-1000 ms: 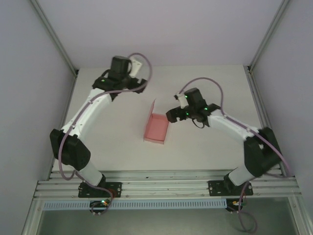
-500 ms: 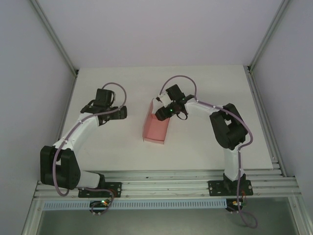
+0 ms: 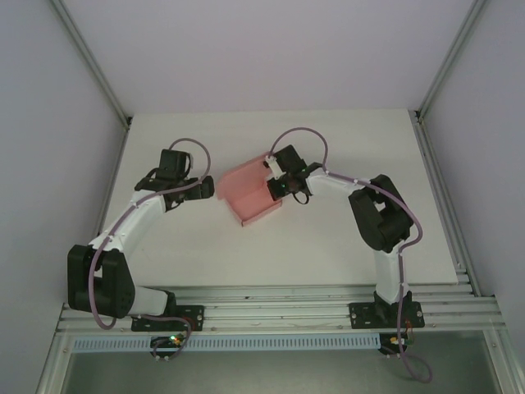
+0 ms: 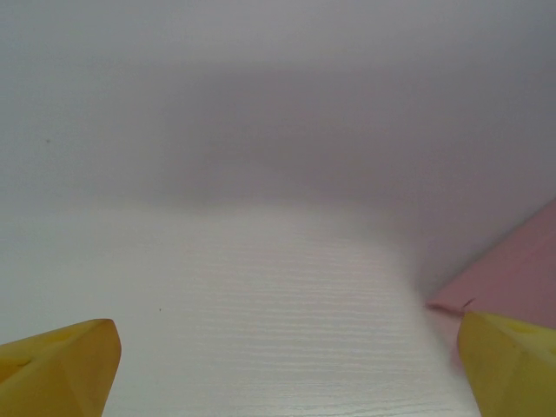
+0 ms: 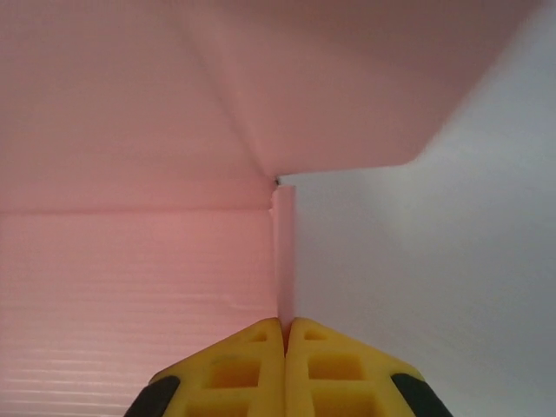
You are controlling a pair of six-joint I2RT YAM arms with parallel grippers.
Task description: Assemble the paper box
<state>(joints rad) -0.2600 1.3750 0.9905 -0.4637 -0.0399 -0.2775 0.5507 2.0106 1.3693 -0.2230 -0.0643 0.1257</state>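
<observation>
1. The table point(image 3: 328, 246), white and matte with a fine ribbed grain, carries the work
2. The paper box point(image 3: 246, 195) sits at the middle of the table, a shallow pink tray of thin ribbed card, turned at an angle
3. The right gripper point(image 5: 285, 328) has its yellow jaws pressed together on the thin edge of one wall, probably to steer the box
4. The left gripper point(image 4: 287, 382) stands spread wide just beside the box's left corner, holding nothing, seemingly ready to support it
5. Farther back, a broad creased flap slopes up from the box
</observation>
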